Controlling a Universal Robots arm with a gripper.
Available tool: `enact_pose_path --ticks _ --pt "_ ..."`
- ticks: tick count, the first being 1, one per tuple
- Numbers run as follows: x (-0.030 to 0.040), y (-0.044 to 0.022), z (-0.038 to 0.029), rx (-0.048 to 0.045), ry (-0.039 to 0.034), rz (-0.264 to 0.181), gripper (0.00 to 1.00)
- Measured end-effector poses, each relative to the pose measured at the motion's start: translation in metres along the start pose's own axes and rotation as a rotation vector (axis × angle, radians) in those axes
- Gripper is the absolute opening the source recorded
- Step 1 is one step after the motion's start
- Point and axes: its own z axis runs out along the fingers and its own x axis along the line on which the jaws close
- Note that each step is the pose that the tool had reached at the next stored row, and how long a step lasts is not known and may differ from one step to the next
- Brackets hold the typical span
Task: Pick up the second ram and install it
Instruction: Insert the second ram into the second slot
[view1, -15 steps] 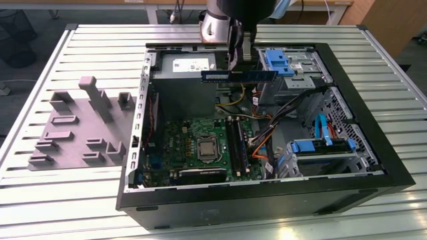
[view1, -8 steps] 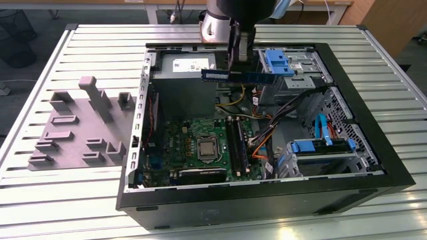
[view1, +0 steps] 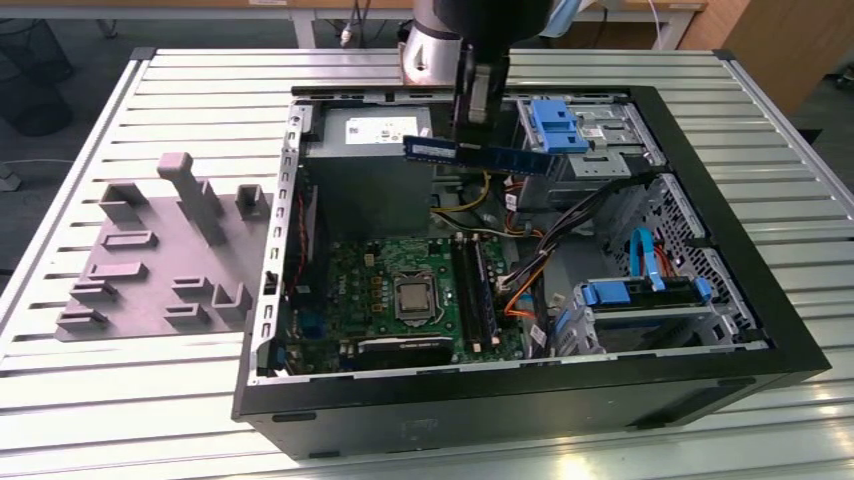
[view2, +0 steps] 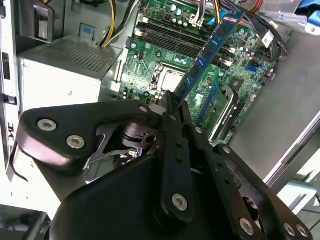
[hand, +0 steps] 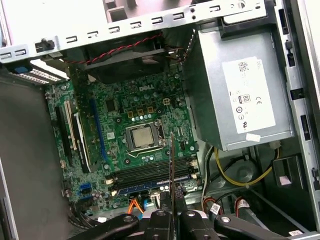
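1. The pick-up half of the task is judged done. The second ram (view1: 518, 158), a long, narrow blue-green circuit-board stick with small dark chips, is held in the air and is well apart from the grey plastic holder tray (view1: 147, 250) on the slatted table.
2. The step in hand is judged to be the carry to the slots. In the exterior view the stick is seen hanging over the open black computer case (view1: 787, 340), mostly to the right of the grey metal power supply box (view1: 360, 130). It is well clear of the green motherboard (view1: 400, 290).
3. No contact with the long black slot rails (hand: 150, 172) is seen. In the first wrist view the stick (hand: 171, 165) is seen edge-on as a thin line, crossing the rails instead of lying along them.
4. The install is judged to call for the stick's long edge to be brought parallel to a free rail, centred between the end clips, and pressed straight down. Any tilt could make it bind.
5. The black metal two-finger gripper (view1: 477, 125) is clenched on the stick. The fingers are drawn in to the board's thickness, with the flat faces pinched near the upper edge.
6. In the second wrist view the stick (view2: 210, 50) is seen reaching out past the gripper (view2: 172, 102) towards the board, so most of its length is left unsupported.
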Motion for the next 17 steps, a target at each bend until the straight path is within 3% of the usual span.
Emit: enact_pose_path --ticks 5,17 --pt "0.0 0.0 0.0002 0.0004 0.0013 0.052 0.14" --pt "0.0 0.0 0.0012 0.0025 0.0076 0.247 0.14"
